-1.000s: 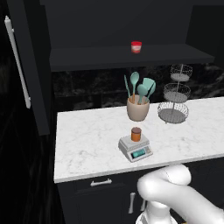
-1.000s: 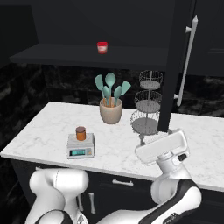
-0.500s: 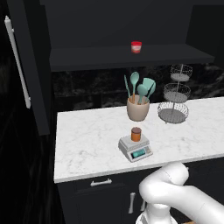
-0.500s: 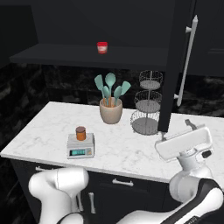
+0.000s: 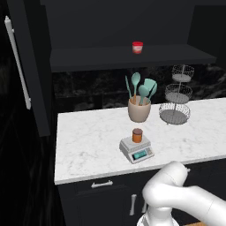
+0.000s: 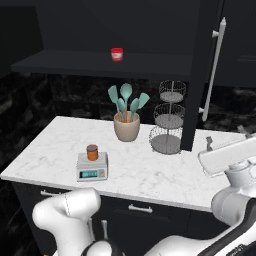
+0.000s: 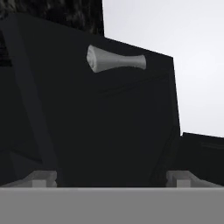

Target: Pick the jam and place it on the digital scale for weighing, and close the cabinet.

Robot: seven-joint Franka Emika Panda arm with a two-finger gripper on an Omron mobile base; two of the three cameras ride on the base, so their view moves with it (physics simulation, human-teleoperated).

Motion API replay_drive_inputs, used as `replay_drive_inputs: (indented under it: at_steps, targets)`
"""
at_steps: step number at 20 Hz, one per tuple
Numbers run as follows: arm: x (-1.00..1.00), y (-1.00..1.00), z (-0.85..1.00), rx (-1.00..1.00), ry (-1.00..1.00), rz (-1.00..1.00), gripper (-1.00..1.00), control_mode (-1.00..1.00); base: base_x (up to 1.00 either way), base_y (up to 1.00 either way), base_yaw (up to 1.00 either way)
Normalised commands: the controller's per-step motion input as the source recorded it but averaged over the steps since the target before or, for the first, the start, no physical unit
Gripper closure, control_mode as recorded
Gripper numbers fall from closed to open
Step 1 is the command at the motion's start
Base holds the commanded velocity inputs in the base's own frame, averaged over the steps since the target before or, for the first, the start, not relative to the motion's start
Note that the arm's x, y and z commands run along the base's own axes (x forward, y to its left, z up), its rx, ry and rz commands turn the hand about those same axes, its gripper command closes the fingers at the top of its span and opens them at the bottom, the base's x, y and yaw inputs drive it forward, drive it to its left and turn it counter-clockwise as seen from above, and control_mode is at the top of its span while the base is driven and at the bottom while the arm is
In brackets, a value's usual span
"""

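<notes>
Standing centre frame, the jam (image 5: 137, 135) already rests on the digital scale (image 5: 137, 150) on the marble bench (image 5: 88, 145); you need not lift it again.

- Remaining item: the cabinet (image 6: 200, 75), whose right door juts edge-on over the bench at upper right, bar handle (image 6: 214, 70) facing out. Judge the door rigid, hinged, light to swing; push its flat panel beside the handle.
- End effector (image 6: 225, 141): right edge of the right base view, near that door. Fingers appear apart and empty, though the hand view is dim.
</notes>
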Motion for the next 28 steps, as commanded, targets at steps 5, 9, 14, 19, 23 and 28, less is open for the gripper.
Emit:
replay_drive_inputs:
  at_steps: [5,9,14,19,23,28]
  targets:
    - [0.0,0.39,0.79,-0.06,0.0,0.0,-1.0,-1.0,0.0,0.0,0.0]
    - [-0.03,0.8,0.93,-0.11,-0.03,0.0,-1.0,-1.0,0.0,0.0,0.0]
    - [-0.08,1.0,0.75,-0.26,-0.04,0.0,-1.0,-1.0,0.0,0.0,0.0]
    - [0.21,1.0,0.22,-0.19,0.0,-0.07,-1.0,-1.0,0.0,0.0,0.0]
    - [0.77,1.0,-0.01,-0.07,0.01,-0.12,-1.0,-1.0,0.0,0.0,0.0]
    - [1.0,1.0,-0.06,-0.01,0.01,-0.11,-1.0,-1.0,0.0,0.0,0.0]
